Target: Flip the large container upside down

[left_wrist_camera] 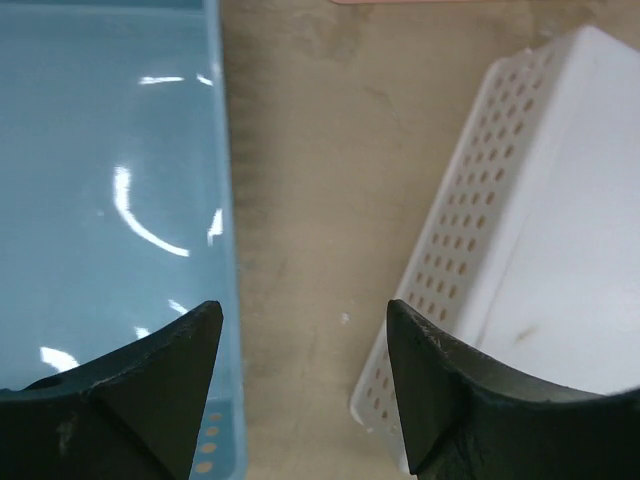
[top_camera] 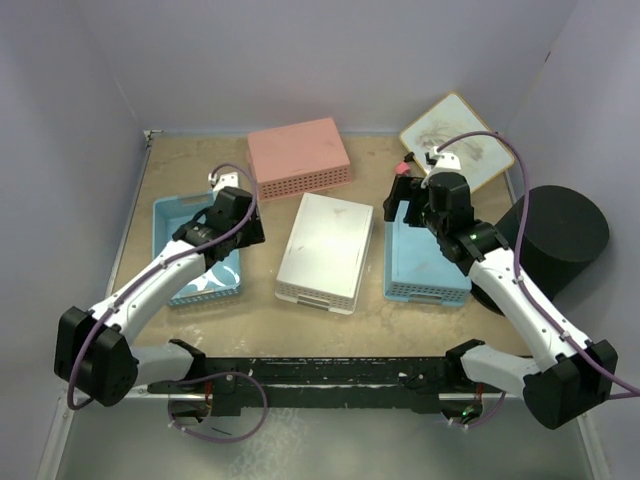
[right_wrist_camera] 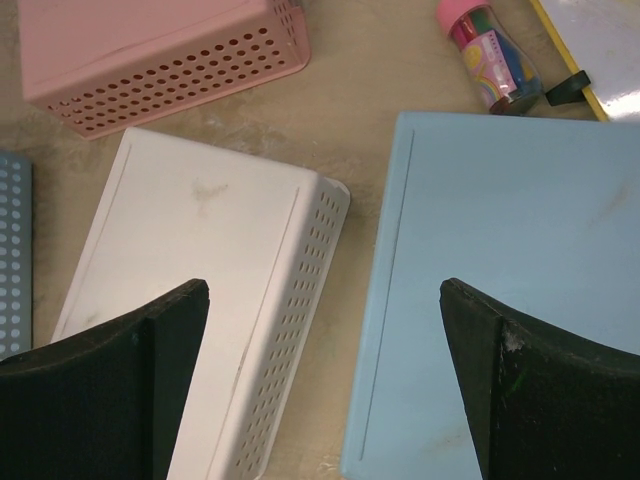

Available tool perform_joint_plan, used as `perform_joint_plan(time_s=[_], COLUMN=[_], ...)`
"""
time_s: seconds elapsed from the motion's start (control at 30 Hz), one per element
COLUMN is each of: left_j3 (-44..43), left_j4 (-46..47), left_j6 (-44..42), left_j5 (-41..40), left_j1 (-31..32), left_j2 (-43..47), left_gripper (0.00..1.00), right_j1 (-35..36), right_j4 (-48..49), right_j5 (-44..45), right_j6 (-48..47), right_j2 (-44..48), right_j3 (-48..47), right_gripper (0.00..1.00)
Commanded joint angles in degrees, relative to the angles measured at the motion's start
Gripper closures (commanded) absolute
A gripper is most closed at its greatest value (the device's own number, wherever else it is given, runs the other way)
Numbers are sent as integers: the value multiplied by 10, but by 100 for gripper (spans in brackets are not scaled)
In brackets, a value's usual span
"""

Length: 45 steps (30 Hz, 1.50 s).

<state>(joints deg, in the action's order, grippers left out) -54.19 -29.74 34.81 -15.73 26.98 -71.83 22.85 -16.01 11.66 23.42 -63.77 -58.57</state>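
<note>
The large container (top_camera: 560, 235) is the upright blue basket at the table's left, seen in the top view and the left wrist view. Its top is open, and my left arm crosses over its right side. My right gripper (top_camera: 398, 205) (right_wrist_camera: 323, 285) is open and empty. It hovers over the gap between the white basket and the right blue basket, well left of the black bin. My left gripper (top_camera: 250, 232) (left_wrist_camera: 303, 305) is open and empty. It hovers over bare table between the left blue basket and the white basket.
An upright blue basket (top_camera: 170, 215) (left_wrist_camera: 225, 200) sits at left. A white basket (top_camera: 325, 245) (left_wrist_camera: 560, 200) (right_wrist_camera: 190, 230), a blue basket (top_camera: 420, 265) (right_wrist_camera: 500, 280) and a pink basket (top_camera: 298, 155) (right_wrist_camera: 150, 50) lie bottom up. A whiteboard (top_camera: 455, 135) and a pink-capped bottle (right_wrist_camera: 490, 55) are at back right.
</note>
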Motion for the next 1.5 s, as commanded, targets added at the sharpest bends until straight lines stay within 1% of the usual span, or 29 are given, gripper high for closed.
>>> perform_joint_plan(time_s=[0.0,0.1,0.2,0.3,0.4,0.5,0.63,0.67,0.87,0.93,1.0,1.07,1.2,1.3,1.37,1.47], left_j3=[-8,9,30,28,10,-9,-28,-35,-106,-129,-146,-150,-112,-67,-44,-25], left_j4=[-59,-43,-11,-3,-17,-29,-41,-47,-81,-85,-85,-73,4,104,163,212], left_j6=[-36,-44,-37,-25,-24,-21,-17,-17,-25,-27,-27,-22,15,77,116,159], left_j5=[-165,-169,-159,-134,-119,-106,-88,-80,-38,-6,44,112,262,388,444,491], left_j1=[-2,-2,-2,-6,-6,-6,-7,-8,-18,-32,-50,-80,-140,-189,-214,-237], left_j2=[-24,-47,-48,-63,-99,-120,-102,-93,-13,8,22,31,43,47,53,58], left_gripper=[36,36,37,45,56,77,98,100,100,100,100,100,100,100,100,100], right_j1=[0,0,0,0,0,0,0,0,0,0,0,0,0,0,0,0], right_j4=[29,31,28,26,25,26,26,26,31,33,33,33,31,28,26,24], right_j5=[-25,-31,-29,-27,-28,-30,-28,-29,-33,-35,-36,-35,-33,-30,-26,-21], right_j6=[6,7,7,6,7,8,7,7,8,10,10,10,9,6,3,0], right_j2=[-6,-7,-5,-1,1,4,6,5,3,3,3,5,8,10,11,12], right_j3=[9,8,8,11,13,16,17,16,16,18,19,20,21,20,20,20], right_gripper=[0,0,0,0,0,0,0,0,0,0,0,0,0,0,0,0])
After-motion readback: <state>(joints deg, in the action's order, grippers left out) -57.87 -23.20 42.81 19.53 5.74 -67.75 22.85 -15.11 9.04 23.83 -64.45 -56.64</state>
